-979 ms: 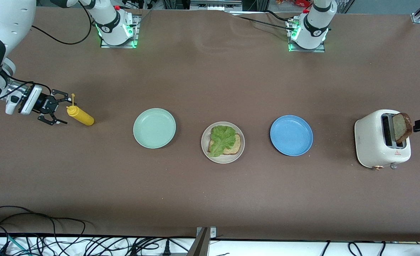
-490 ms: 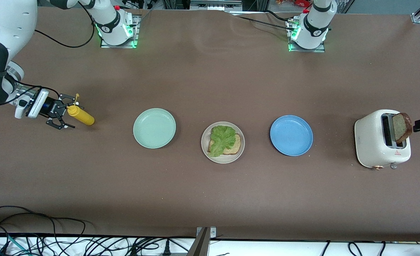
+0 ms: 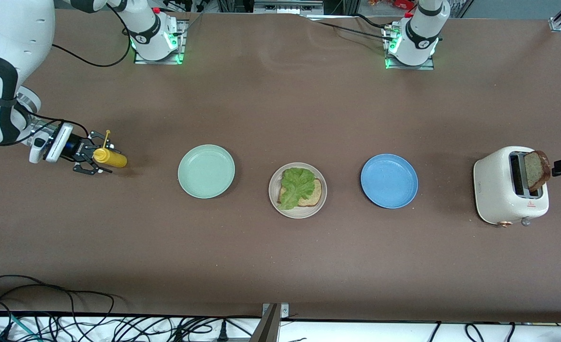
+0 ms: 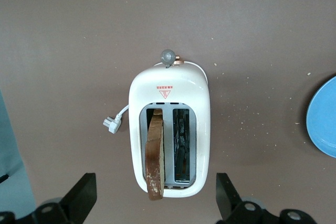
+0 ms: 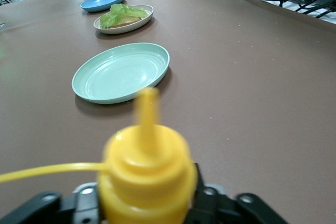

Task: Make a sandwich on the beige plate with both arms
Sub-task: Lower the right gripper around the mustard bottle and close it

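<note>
Closing around the yellow squeeze bottle (image 3: 111,158), the right end effector (image 3: 92,161) sits low at the right arm's end of the desk (image 3: 280,261), its fingers on either side of the bottle's neck end. The right wrist view shows the yellow cap and nozzle filling the space between the black fingers, so the jaws look pressed against the bottle's sides, though whether the clamp is firm yet I cannot tell. The bottle stands upright with the nozzle pointing up — likely why the arm comes in nearly level with the desk.

The beige plate (image 3: 275,205) sits mid-desk between the mint-green plate (image 3: 206,171) and the blue plate (image 3: 389,180). On it rests one bread slice (image 3: 313,195) with the lettuce leaf (image 3: 295,186) draped over it; the sandwich is so far open-faced, with no top slice. That second slice (image 4: 155,156) stands upright in one slot of the white toaster (image 4: 169,85) at the left arm's end of the desk.

The left end effector (image 4: 155,203) hovers over the toaster, fingers wide apart and straddling the toaster's width — placed, I judge, to come down on the toast while the right arm handles the sauce
</note>
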Tool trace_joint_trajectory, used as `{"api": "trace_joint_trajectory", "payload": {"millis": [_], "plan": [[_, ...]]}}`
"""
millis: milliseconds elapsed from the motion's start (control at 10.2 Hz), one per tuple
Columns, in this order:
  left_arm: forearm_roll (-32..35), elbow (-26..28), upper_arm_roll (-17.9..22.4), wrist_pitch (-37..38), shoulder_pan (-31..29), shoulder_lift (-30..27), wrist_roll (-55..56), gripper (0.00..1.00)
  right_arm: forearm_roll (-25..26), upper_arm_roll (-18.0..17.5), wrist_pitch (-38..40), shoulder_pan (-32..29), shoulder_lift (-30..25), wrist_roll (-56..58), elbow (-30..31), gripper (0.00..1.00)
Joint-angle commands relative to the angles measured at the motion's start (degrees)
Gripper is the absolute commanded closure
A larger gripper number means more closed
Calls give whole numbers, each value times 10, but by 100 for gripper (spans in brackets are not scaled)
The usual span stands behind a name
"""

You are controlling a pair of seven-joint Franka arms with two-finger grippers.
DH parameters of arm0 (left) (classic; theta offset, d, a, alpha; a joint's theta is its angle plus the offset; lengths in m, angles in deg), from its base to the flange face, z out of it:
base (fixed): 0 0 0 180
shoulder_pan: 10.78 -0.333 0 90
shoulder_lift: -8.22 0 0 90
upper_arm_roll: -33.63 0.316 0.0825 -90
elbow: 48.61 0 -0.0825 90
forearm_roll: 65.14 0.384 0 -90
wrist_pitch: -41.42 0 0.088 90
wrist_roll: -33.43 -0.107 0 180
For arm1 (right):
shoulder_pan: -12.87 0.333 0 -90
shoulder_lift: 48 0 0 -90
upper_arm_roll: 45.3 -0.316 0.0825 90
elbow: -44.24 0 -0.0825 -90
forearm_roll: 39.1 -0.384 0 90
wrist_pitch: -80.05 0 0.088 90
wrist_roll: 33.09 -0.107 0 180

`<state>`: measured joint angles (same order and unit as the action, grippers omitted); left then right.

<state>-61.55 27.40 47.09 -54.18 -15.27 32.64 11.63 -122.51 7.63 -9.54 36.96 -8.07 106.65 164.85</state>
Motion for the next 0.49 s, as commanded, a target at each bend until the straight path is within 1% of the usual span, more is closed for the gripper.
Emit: {"api": "trace_joint_trajectory", "payload": {"millis": [0, 196, 392], "plan": [[12, -2, -3, 8, -2, -5, -5, 0, -9, -4, 7, -8, 9, -19, -30, 100], [12, -2, -3, 8, -2, -5, -5, 0, -4, -4, 8, -7, 9, -55, -60, 100], [12, -2, -3, 8, -1, -5, -5, 0, -4, -3, 8, -4, 5, -88, -76, 100]]}}
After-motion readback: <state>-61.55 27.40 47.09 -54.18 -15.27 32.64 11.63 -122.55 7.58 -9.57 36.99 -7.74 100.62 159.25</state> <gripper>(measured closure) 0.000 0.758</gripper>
